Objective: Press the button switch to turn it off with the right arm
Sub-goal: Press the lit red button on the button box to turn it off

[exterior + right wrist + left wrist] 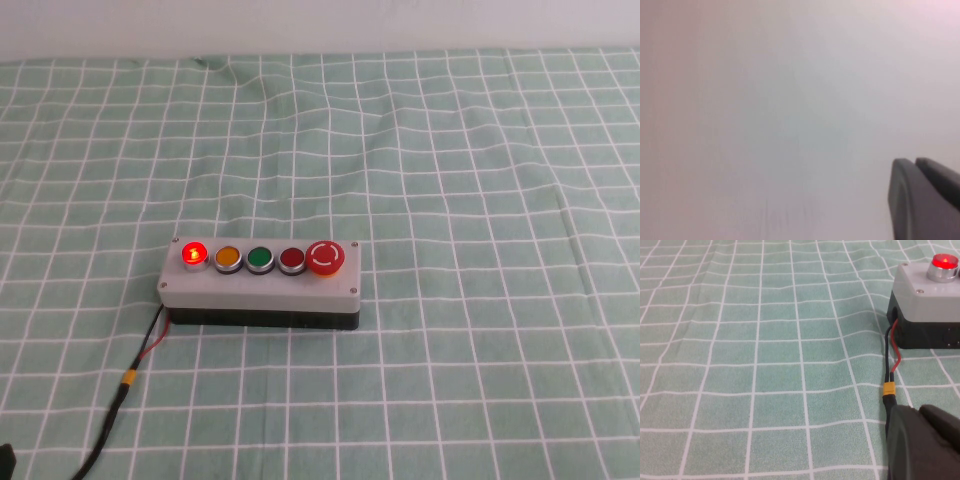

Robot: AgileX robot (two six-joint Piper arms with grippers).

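A grey switch box point(260, 288) on a black base lies on the green checked cloth point(450, 180), left of centre. Along its top run a lit red button point(193, 253), an orange button point(227, 258), a green button point(260, 259), a dark red button point(292, 260) and a large red mushroom button point(325, 257). The left wrist view shows the box's end point(930, 295) with the lit button point(945, 261). My left gripper point(920, 412) is shut and empty, low beside the cable. My right gripper point(914, 162) is shut and empty, facing a blank pale surface, away from the box.
A black and red cable point(130, 380) with a yellow connector point(888, 389) runs from the box's left end toward the table's front-left corner. A pale wall point(320, 25) stands behind the table. Neither arm shows over the table in the high view.
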